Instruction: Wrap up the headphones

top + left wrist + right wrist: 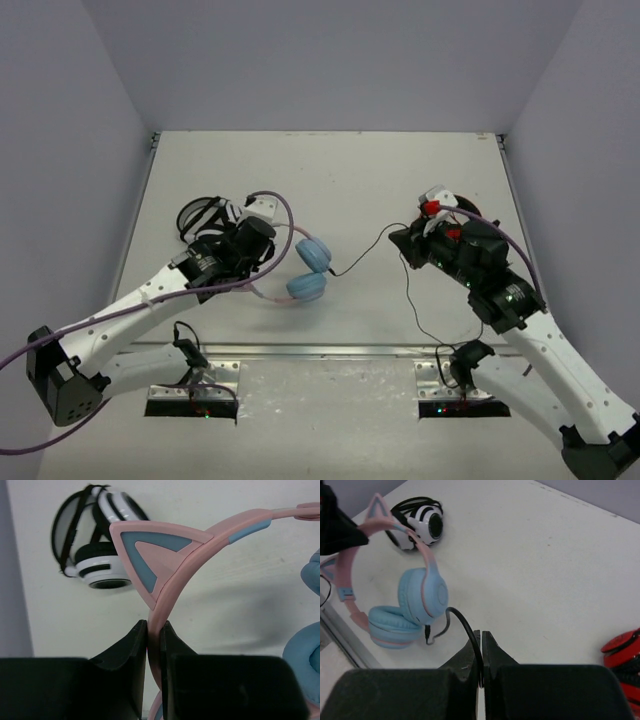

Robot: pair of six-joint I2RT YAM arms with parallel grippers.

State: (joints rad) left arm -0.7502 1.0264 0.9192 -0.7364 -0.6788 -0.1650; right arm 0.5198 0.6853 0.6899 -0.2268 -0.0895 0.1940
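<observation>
The headphones (308, 272) have a pink band with cat ears (160, 550) and light blue ear cups (422, 596). My left gripper (154, 626) is shut on the pink band just below one cat ear; in the top view it (248, 242) sits left of the cups. A thin black cable (362, 252) runs from a cup to the right. My right gripper (482, 633) is shut on that cable (466, 625), to the right of the cups in the top view (402, 238). Past the grip, the cable hangs down toward the near edge.
White-and-black headphones (200, 215) lie at the back left, seen beyond the left fingers (100, 562). Red-and-black headphones (445, 210) sit just behind the right wrist, at the right edge of its view (622, 650). Grey walls enclose the white table (350, 170).
</observation>
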